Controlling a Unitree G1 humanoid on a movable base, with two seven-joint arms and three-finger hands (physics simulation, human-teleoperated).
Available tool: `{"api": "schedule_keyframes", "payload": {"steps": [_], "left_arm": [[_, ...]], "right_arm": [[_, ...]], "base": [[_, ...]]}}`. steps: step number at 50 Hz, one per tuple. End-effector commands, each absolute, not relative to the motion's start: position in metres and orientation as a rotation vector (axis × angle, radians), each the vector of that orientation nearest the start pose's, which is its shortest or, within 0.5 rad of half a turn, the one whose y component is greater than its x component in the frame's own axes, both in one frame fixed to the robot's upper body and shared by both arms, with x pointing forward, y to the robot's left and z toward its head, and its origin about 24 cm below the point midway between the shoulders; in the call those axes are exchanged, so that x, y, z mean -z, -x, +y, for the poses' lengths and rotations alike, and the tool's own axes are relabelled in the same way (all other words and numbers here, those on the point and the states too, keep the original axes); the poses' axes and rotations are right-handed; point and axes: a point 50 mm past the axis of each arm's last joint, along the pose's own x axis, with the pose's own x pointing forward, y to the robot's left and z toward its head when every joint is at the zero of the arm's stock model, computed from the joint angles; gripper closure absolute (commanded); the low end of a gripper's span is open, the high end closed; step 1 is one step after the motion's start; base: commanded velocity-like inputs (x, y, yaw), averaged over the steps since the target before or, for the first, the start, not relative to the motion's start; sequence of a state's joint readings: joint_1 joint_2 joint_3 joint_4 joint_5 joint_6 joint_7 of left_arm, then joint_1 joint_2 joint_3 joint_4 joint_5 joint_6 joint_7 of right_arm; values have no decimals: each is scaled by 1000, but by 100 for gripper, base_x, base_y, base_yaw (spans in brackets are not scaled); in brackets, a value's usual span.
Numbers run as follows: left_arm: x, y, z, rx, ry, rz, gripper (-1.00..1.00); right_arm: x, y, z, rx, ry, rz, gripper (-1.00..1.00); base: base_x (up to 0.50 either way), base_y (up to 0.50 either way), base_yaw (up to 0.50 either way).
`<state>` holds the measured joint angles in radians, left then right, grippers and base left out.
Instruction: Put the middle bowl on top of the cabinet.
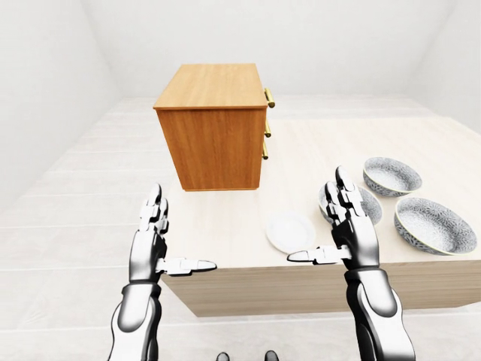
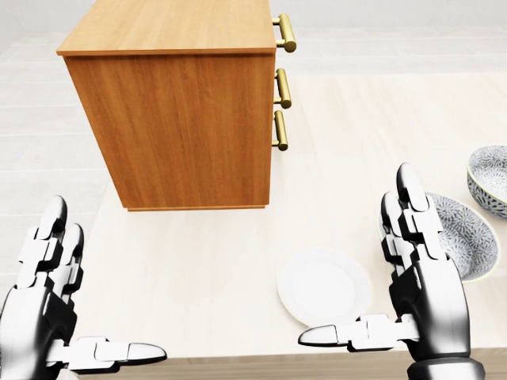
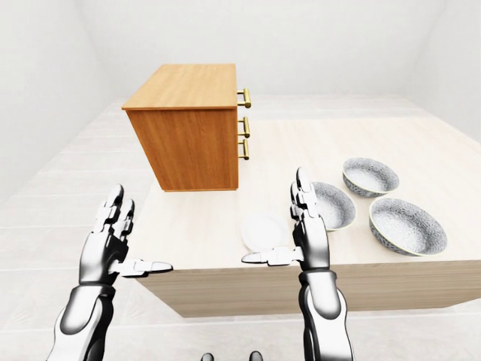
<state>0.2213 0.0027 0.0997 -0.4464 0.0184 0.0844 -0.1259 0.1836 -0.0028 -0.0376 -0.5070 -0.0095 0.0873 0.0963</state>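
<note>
Three grey patterned bowls sit at the table's right in the right-eye view: a far one, one further left and a large near one. My right hand is open, fingers up and thumb out, and hovers over the table's near edge. It partly covers the left bowl in the left-eye view. A wooden cabinet with brass handles stands at the table's far left, its flat top bare. My left hand is open and empty, off the table's near left corner.
A white plate lies on the pale table just left of my right hand, near the table's near edge. The cabinet's handles face right. White floor and walls surround the table.
</note>
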Motion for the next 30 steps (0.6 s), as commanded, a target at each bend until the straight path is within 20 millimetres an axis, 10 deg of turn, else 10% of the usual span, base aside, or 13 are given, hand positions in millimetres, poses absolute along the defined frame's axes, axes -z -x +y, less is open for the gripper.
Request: {"api": "schedule_keyframes", "payload": {"steps": [1, 30], "left_arm": [[-87, -208, 179, -29, -68, -139, -100], [-88, -204, 182, -28, -49, -144, -100]], "right_arm": [[-108, -211, -165, -10, 48, -233, -100], [-107, -209, -165, -14, 40, -227, -100]], "base": [[0, 0, 0], [30, 0, 0]]}}
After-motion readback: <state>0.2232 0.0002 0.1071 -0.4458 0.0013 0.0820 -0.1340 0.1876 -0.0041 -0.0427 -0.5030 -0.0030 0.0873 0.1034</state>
